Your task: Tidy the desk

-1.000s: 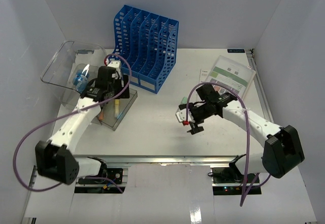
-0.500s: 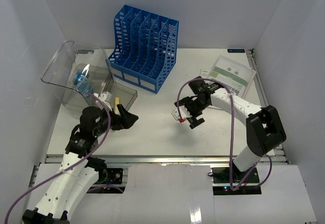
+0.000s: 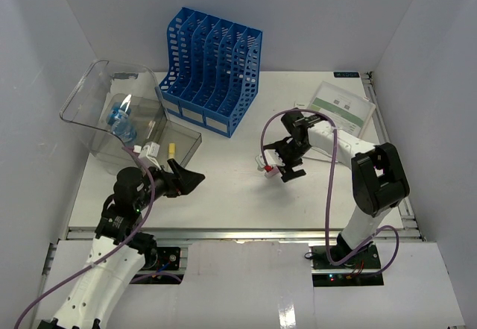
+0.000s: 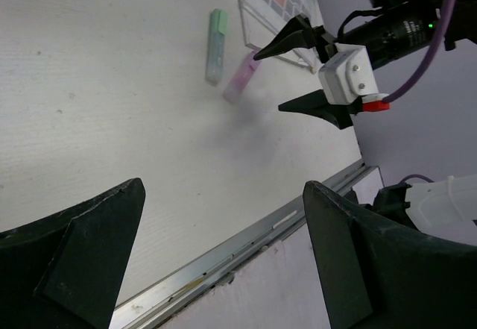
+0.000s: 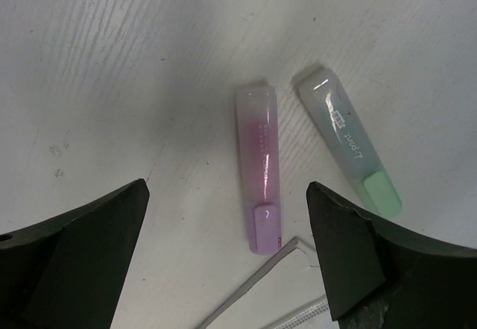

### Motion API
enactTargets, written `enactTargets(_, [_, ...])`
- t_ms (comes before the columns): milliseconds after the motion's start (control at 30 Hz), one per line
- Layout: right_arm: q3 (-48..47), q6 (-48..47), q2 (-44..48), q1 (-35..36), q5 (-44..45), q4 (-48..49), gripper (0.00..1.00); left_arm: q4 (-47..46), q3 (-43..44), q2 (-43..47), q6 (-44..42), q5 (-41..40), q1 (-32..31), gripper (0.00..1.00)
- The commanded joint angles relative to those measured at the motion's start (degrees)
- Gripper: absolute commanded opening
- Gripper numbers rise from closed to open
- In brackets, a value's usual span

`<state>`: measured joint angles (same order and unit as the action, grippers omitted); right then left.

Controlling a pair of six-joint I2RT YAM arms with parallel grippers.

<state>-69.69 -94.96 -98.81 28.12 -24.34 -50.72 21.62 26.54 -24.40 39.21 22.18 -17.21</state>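
Note:
The desk (image 3: 223, 195) is a white tabletop with a metal rail along its front. A pink highlighter (image 5: 259, 168) and a green highlighter (image 5: 346, 150) lie side by side on it, beside the corner of a laminated sheet (image 5: 276, 292). My right gripper (image 5: 227, 187) hovers open just above them, the pink one between its fingers, untouched. From above, the right gripper (image 3: 283, 161) partly hides the highlighters. My left gripper (image 3: 188, 176) stands open and empty near the front left. Its wrist view shows the pink highlighter (image 4: 242, 75), the green highlighter (image 4: 216, 45) and the right gripper (image 4: 294, 75).
A blue file rack (image 3: 209, 68) stands at the back. A clear bin (image 3: 100, 94) holding something blue sits at the far left, with a low clear tray (image 3: 190, 141) in front of it. The laminated sheet (image 3: 339, 109) lies at the back right.
My left arm has pulled back from over the clear tray toward the front edge. My right arm has folded in and its gripper now sits over the highlighters.

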Motion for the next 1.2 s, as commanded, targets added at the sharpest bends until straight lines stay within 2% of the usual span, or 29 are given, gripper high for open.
enactTargets(0, [-3.0, -0.2, -1.1, -0.4, 0.4, -1.7, 0.92, -4.4, -1.8, 1.7, 2.8, 5.1, 0.0, 0.98])
enactTargets(267, [-4.4, -0.2, -5.2, -0.5, 1.6, -1.8, 0.87, -6.5, -2.4, 1.6, 4.7, 7.6, 0.0, 0.98])
enactTargets(700, [-4.1, 3.8, -8.4, -0.5, 3.0, 1.1, 0.71, -10.0, -6.0, 0.0, 7.5, 8.4, 0.0, 0.98])
enactTargets(967, [-3.7, 8.1, -9.5, -0.5, 3.9, 3.9, 0.58, -14.0, -8.7, -0.7, 10.1, 9.2, 0.0, 0.98])
enactTargets(1167, [-0.1, 11.4, -8.1, -0.5, 3.9, 8.3, 0.45, -21.5, -12.4, -3.2, 14.4, 9.6, 0.0, 0.98])
